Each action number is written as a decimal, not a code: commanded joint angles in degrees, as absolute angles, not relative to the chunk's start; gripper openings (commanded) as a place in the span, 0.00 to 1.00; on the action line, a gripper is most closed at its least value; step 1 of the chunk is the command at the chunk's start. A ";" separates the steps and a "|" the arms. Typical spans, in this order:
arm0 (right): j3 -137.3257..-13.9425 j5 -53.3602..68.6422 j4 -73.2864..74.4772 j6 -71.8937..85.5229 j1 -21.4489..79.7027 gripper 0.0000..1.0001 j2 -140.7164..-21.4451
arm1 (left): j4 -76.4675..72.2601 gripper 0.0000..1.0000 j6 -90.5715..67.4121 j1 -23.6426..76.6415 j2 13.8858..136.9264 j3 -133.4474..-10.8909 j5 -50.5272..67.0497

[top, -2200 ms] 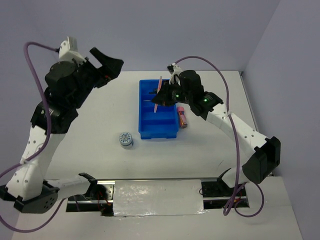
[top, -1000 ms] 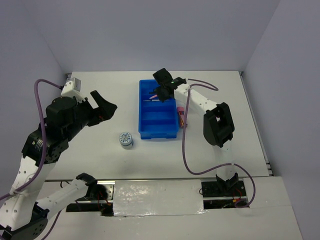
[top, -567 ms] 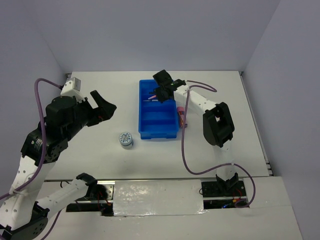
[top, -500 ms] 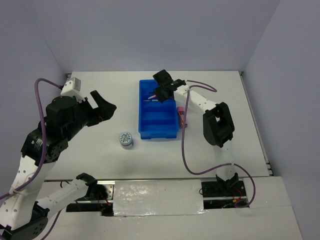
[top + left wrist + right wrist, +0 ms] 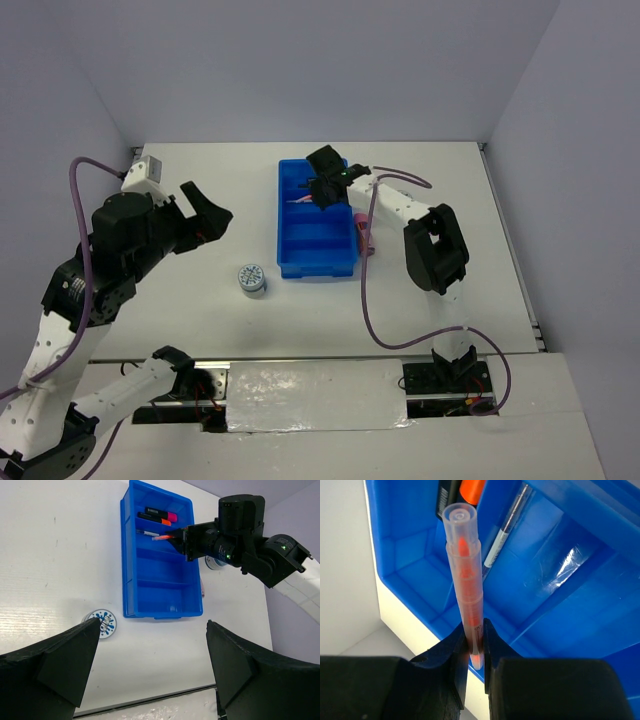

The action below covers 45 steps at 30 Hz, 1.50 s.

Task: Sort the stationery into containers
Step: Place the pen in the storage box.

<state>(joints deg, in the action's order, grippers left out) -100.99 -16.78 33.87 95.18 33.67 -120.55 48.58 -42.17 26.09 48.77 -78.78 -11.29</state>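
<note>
The blue tray [image 5: 316, 245] lies at mid table, with four compartments. My right gripper [image 5: 323, 190] is shut on a thin translucent orange pen [image 5: 466, 575] and holds it tilted over the second compartment from the far end, next to a thin grey pen [image 5: 503, 534]. The right gripper [image 5: 475, 647] grips the pen's lower end. Black markers with pink and orange caps [image 5: 158, 516] lie in the farthest compartment. One blue-white lidded tub [image 5: 252, 278] sits on the table left of the tray. My left gripper [image 5: 205, 214] is open and empty, raised left of the tray.
A pink-copper tube [image 5: 363, 232] lies on the table against the tray's right side. In the left wrist view a round white-blue thing [image 5: 214, 563] shows partly behind the right gripper. The two nearest compartments [image 5: 162, 594] hold nothing. Walls stand behind and on both sides.
My right gripper has come down from above the tray with the pen, tipping it flatter into the compartment. The left arm drew back and lower, then hardly moved for the last second.
</note>
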 commanded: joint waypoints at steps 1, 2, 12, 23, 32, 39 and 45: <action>-100.20 -16.35 31.46 97.72 33.22 0.00 -118.21 | 48.34 0.99 -42.54 26.10 46.76 -79.72 -11.60; -100.11 -16.09 31.29 98.34 33.22 0.00 -118.13 | 48.34 0.99 -42.63 26.10 46.32 -79.46 -11.69; -103.80 -18.89 34.27 102.13 33.31 0.05 -120.15 | 49.22 0.99 -41.92 26.10 43.86 -78.13 -12.83; -102.75 -20.83 35.33 107.40 34.54 0.06 -120.94 | 49.83 0.99 -39.82 26.10 44.12 -79.10 -13.18; -102.04 -20.13 33.23 109.34 35.24 0.09 -122.43 | 49.92 0.99 -38.50 26.10 43.68 -79.01 -13.19; -99.94 -20.48 31.82 109.95 35.77 0.13 -122.17 | 49.83 0.99 -37.44 26.10 43.86 -79.28 -13.10; -100.02 -20.74 31.55 109.42 35.77 0.27 -122.17 | 49.57 0.99 -36.65 26.10 43.94 -79.28 -12.74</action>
